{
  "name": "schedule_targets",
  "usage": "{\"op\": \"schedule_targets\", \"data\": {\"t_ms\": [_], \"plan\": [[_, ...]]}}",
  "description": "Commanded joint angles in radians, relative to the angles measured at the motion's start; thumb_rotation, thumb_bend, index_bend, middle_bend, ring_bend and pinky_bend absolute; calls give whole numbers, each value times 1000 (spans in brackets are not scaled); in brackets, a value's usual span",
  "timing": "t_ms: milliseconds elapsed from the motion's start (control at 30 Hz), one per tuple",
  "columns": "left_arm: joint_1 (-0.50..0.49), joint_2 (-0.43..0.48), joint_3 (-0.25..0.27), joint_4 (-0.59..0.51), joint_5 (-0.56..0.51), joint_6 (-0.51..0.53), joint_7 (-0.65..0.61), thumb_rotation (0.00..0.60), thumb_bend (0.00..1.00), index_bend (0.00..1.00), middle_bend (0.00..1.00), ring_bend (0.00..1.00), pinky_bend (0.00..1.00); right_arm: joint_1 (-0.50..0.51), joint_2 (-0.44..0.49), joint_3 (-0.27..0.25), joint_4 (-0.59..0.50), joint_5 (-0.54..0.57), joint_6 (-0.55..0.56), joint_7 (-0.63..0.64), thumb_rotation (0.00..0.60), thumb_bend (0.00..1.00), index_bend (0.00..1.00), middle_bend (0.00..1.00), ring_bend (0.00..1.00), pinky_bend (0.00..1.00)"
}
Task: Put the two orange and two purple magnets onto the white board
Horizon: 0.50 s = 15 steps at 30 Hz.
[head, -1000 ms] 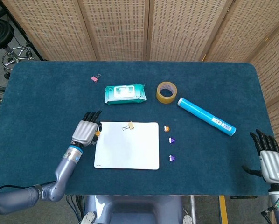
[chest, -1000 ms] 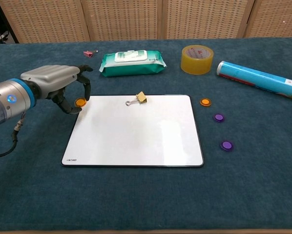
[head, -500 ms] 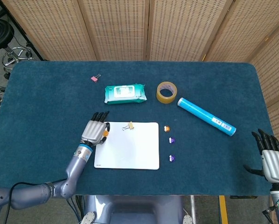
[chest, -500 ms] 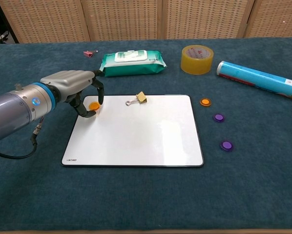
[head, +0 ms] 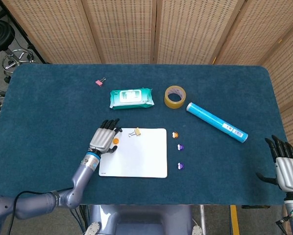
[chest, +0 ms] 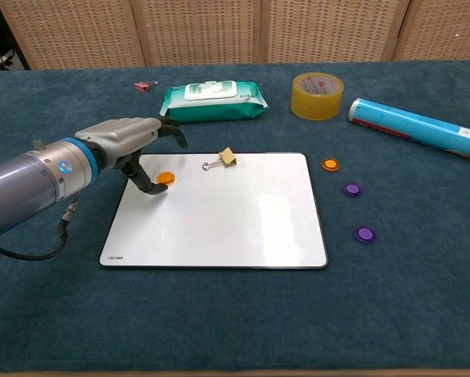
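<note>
One orange magnet [chest: 166, 178] is seen lying on the white board [chest: 219, 228], upper left corner, w/ the left hand [chest: 129, 141] spread above it, nothing gripped. Right hand [head: 286, 166] is parked bottom right of the head view, fingers apart, empty.

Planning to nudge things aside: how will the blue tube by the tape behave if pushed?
The blue tube is a long cylinder lying on its side, so it will probably roll. It looks light. The carpet-like table cover may slow it.
</note>
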Motion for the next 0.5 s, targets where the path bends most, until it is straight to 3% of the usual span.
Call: {"op": "schedule_targets", "data": {"t_ms": [33,367,500], "plan": [[4,18,2,-21,5,-1,-11,600,228,82,0,0,0,0,1,-1,-1,-1,0,-1,600,0,0,0,0,0],[71,140,38,-141,116,88,-78,600,223,70,0,0,0,0,-7,-8,5,-33,14,6,600,0,19,0,0,0],[166,298,97,-243,235,190,-157,600,223,70,0,0,0,9,-29,-19,11,-90,33,13,600,82,70,0,0,0]]}}
